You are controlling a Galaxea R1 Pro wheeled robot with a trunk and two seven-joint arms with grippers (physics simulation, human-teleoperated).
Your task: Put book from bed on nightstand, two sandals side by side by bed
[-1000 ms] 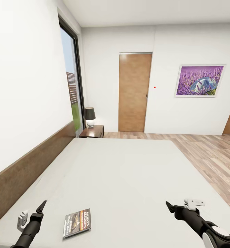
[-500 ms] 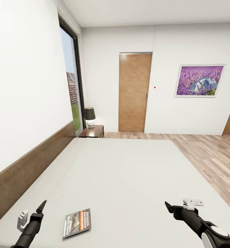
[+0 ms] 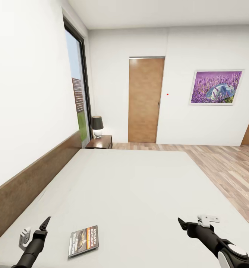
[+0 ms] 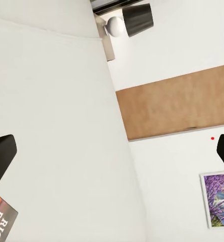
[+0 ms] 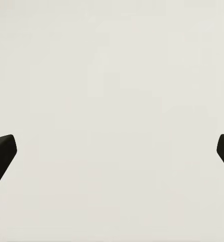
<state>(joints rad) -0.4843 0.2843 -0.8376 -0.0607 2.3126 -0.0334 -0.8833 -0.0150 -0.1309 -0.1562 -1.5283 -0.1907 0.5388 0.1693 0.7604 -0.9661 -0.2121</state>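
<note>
Comparing with the head view of a second ago: same room, same framing, book unmoved; right hand (image 3: 183,224) shifted very slightly toward the middle of the bed, left hand (image 3: 44,223) as before.

Far left, brown headboard (image 3: 24,190) running along the wall. Near the bottom left corner, left hand hovering over the bed (image 3: 132,186), fingers spread wide in the left wrist view, empty. Just right of it, the book (image 3: 83,241) lying flat on the mattress near the close edge, long axis running roughly away from the robot and tilted slightly, orange band along its right side, cover lettering reading sideways. One corner of the book (image 4: 1,222) showing in the left wrist view, the rest cut off.

Farther back, the nightstand (image 3: 99,142) beyond the bed's far left corner, a lamp (image 3: 97,126) on top, its front hard to make out. At right, right hand above bare mattress, fingers wide apart in the right wrist view, holding nothing; its forearm cut off by the frame edge.
</note>
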